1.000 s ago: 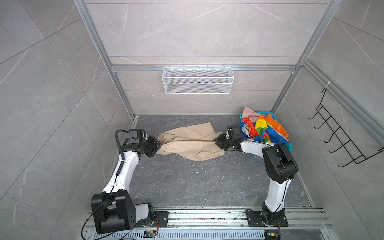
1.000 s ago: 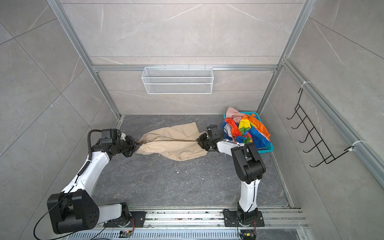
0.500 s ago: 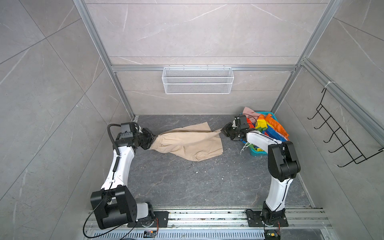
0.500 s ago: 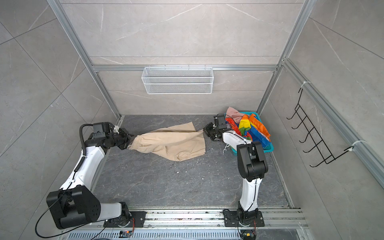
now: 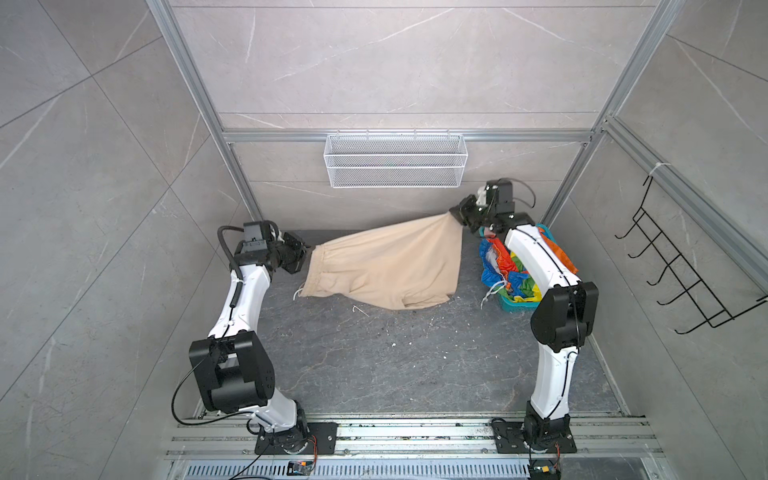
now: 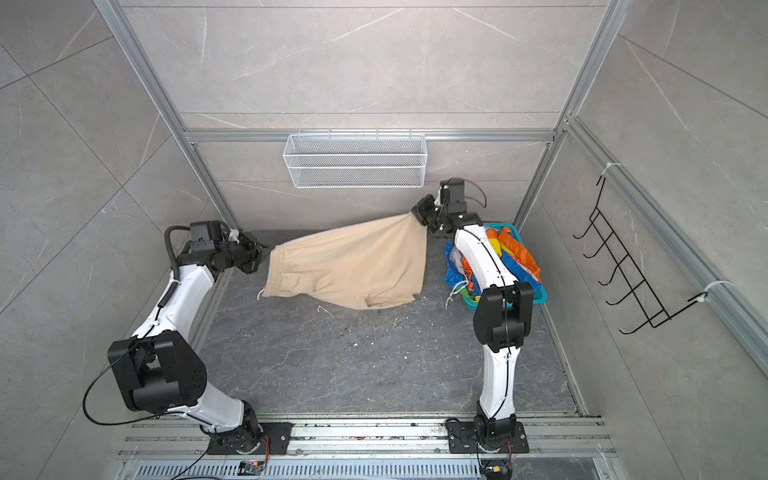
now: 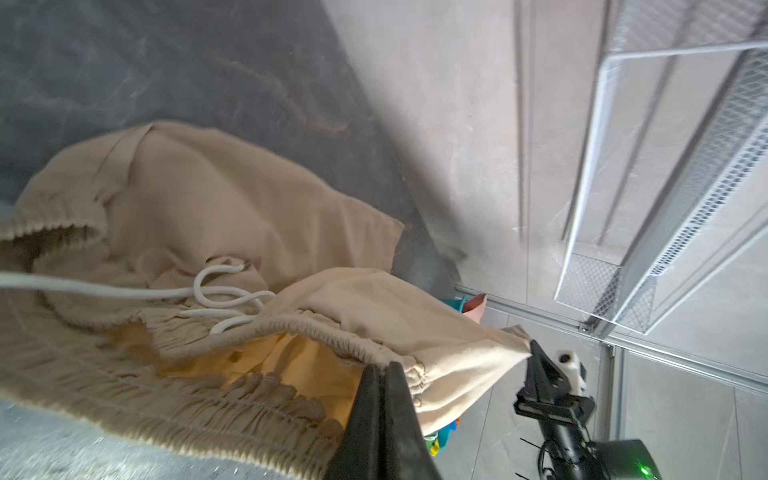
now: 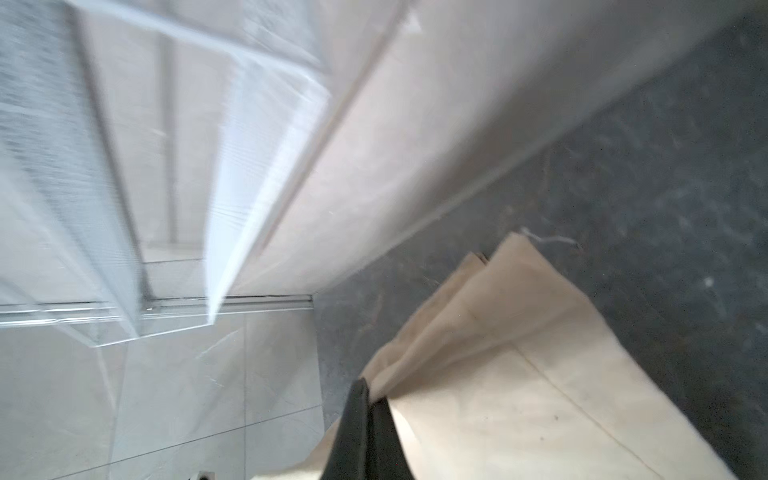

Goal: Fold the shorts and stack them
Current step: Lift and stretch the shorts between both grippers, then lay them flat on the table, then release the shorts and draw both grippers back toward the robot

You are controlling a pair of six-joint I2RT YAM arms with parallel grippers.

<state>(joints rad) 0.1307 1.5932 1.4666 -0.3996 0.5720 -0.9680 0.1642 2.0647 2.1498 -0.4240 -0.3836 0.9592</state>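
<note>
L hand (image 5: 306, 254): pressed shut on waistband corner of beige shorts (image 5: 386, 266). R hand (image 5: 454, 216): pinching leg-end corner of same shorts, raised near back wall. Shorts hang stretched btwn both hands, waistband to the left in both top views, lower edge draped on dark surface (image 5: 374, 365). Rainbow shorts (image 5: 498, 270): bunched in teal basket (image 5: 517, 306), partly behind R arm.

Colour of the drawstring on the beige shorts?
White. The drawstring shows best in the left wrist view.
</note>
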